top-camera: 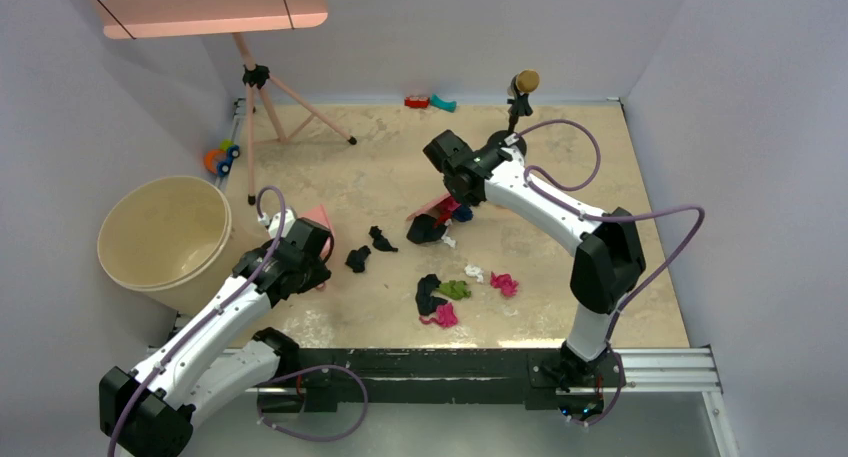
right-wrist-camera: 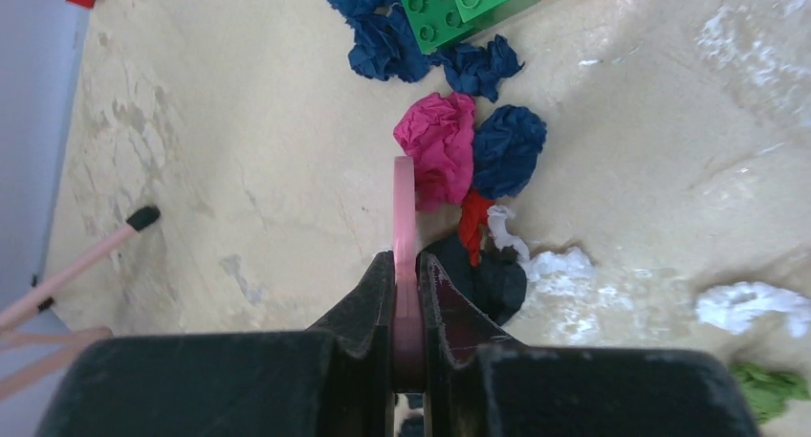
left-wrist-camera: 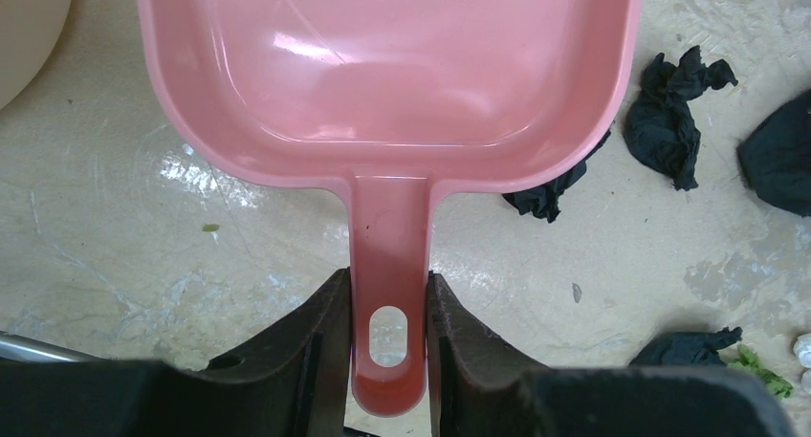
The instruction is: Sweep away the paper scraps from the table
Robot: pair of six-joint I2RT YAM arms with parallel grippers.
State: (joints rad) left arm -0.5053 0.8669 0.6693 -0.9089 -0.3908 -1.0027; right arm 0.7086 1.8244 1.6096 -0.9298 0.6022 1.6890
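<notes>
Sweep under way: left end effector (left-wrist-camera: pixel 387 280) pinches the handle of a pink dustpan (left-wrist-camera: pixel 383 64), pan low over the worktop (top-camera: pixel 380 162) w/ mouth facing away from the wrist, apparently set to catch debris. Right end effector (right-wrist-camera: pixel 405 261) is pressed together on a thin pink blade (right-wrist-camera: pixel 404 198), held edge-on beside the paper scraps (right-wrist-camera: pixel 438 145), prob. as a pusher. More scraps lie mid-worktop, btwn the arms. Left arm is sharply bent, elbow drawn back, forearm reaching fwd; right arm stands elbow-high, forearm reaching inward, wrist tipped down.
</notes>
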